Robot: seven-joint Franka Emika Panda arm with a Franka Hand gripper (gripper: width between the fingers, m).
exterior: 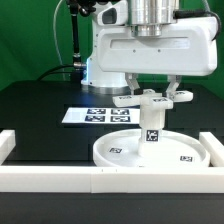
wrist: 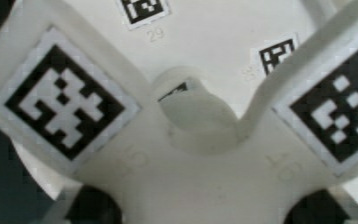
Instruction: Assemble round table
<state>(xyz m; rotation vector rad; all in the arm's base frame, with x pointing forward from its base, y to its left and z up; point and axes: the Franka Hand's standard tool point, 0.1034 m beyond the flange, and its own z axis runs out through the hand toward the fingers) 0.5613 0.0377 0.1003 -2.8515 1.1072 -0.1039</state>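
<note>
Our gripper (exterior: 151, 97) hangs straight down from the white arm, and we see its two fingers (exterior: 176, 93) set fairly narrowly on either side of the cross-shaped base (exterior: 146, 98), which sits between them. Whether the pads press it or only flank it, we cannot tell from the exterior view; they look to be touching its arms. That base lies flat, its arms spread level, one reaching toward the exterior view's left with a tag on it.

Below it stands the short cylindrical leg (exterior: 152, 124), upright, its long axis vertical, with a black-and-white tag on its side facing the camera. Its top meets the underside of the base, and its foot rests on the middle of the large rimmed round disc (exterior: 118, 153).

We see that disc lying flat on the black table (exterior: 40, 115), rim up, with small tags on its face. It sits just behind the long white border rail (exterior: 100, 179) at the front edge. Farther back, near the arm's foot, lies the marker board (exterior: 90, 116), well apart from the disc.

In the wrist view we look at the base (wrist: 176, 150) close up: two tagged arms splay apart around a rounded hub (wrist: 197, 105), blurred by nearness.
</note>
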